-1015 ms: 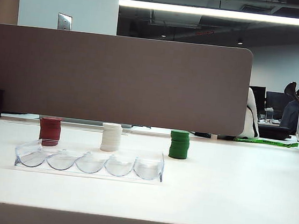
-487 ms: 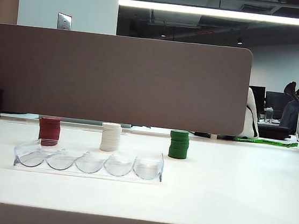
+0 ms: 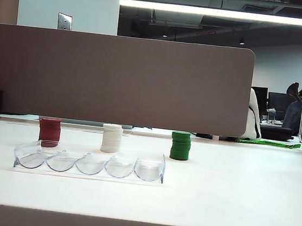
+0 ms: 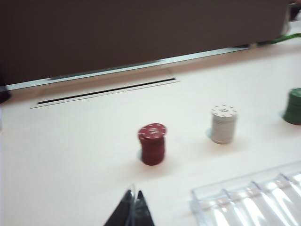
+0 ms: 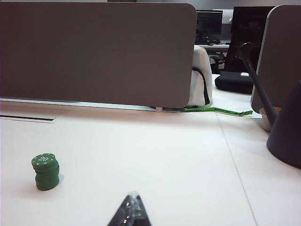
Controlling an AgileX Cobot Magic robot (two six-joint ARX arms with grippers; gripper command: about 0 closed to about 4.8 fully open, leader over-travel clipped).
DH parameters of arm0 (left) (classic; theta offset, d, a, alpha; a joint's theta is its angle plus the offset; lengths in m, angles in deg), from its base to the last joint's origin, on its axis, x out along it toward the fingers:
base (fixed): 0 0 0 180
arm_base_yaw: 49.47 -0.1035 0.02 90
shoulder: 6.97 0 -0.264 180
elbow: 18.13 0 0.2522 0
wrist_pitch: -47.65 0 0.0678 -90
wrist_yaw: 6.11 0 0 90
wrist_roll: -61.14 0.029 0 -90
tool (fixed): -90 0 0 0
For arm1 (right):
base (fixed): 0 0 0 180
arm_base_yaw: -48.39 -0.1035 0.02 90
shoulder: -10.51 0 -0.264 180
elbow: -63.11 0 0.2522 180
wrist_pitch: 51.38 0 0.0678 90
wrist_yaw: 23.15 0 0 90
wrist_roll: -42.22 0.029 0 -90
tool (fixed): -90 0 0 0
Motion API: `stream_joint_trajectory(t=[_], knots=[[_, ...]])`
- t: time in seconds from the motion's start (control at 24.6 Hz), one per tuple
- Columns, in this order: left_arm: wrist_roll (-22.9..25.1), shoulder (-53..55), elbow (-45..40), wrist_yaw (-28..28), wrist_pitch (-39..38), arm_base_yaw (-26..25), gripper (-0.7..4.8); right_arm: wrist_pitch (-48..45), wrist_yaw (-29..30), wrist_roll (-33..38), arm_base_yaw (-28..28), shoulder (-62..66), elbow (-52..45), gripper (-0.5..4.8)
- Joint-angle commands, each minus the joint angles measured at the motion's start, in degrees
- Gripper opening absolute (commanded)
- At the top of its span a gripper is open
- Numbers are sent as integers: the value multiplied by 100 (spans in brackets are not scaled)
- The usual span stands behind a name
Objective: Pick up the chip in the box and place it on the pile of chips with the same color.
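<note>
The box (image 3: 89,164), a long clear tray with scalloped slots, lies near the front left of the table; its slots show nothing dark red, so the chip is out of view as a single piece. Behind the box's left end stands the pile of chips (image 3: 49,131), dark red, its top face dotted white in the left wrist view (image 4: 152,143). My left gripper (image 4: 134,194) is shut and empty, short of the pile and beside the box (image 4: 249,197). My right gripper (image 5: 134,195) is shut and empty over bare table, off to the side of the green stack (image 5: 46,172). Neither arm shows in the exterior view.
A white stack (image 3: 111,138) and a green stack (image 3: 180,146) stand in line with the red pile. A brown partition (image 3: 116,79) closes off the back of the table. A dark stand (image 5: 287,136) sits at the far right edge.
</note>
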Motion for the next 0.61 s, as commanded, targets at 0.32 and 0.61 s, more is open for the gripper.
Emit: stream_joint_trajectory(t=[0.32,0.61], knots=[[-35,4,0,-960,247,-4,-6,-7,560,101,-2,0,13,-6],[142,2,2,-984,-146,-4,-6,90,538,157,2,0,2,-6]])
